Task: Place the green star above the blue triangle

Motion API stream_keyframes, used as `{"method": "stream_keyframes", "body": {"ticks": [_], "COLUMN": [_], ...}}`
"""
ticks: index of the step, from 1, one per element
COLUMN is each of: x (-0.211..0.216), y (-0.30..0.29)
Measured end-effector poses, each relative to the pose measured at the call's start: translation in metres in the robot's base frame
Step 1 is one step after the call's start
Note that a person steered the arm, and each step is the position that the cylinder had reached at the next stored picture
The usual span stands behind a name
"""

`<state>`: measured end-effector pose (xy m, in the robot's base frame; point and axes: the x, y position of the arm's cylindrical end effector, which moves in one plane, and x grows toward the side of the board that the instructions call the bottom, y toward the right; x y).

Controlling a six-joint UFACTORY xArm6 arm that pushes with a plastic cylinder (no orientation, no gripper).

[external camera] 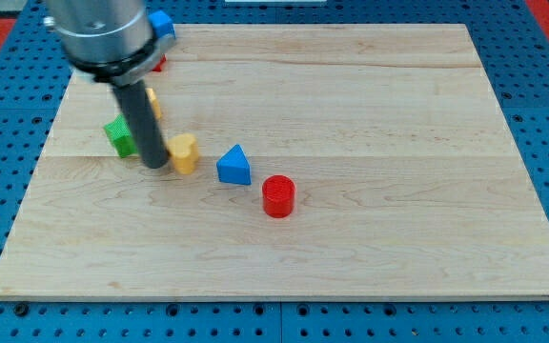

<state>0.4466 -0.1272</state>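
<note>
The green star (118, 135) lies at the board's left, partly hidden behind my rod. The blue triangle (234, 166) sits near the board's middle, to the right of the star and a little lower. My tip (154, 164) rests on the board just right of and below the green star, close against the left side of a yellow block (185, 152). That yellow block lies between the star and the triangle.
A red cylinder (278, 196) stands right of and below the blue triangle. Another yellow block (152, 101) shows behind the rod. A blue block (163, 24) and a red block (159, 64) sit at the top left, mostly hidden by the arm. The wooden board (370, 124) lies on a blue pegboard.
</note>
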Motion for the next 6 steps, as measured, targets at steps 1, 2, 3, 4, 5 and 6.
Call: {"method": "stream_keyframes", "body": {"ticks": [1, 2, 3, 4, 5, 6], "x": [0.0, -0.023, -0.035, -0.06, -0.079, -0.095], "y": [-0.063, -0.142, -0.096, -0.004, 0.048, 0.087]}}
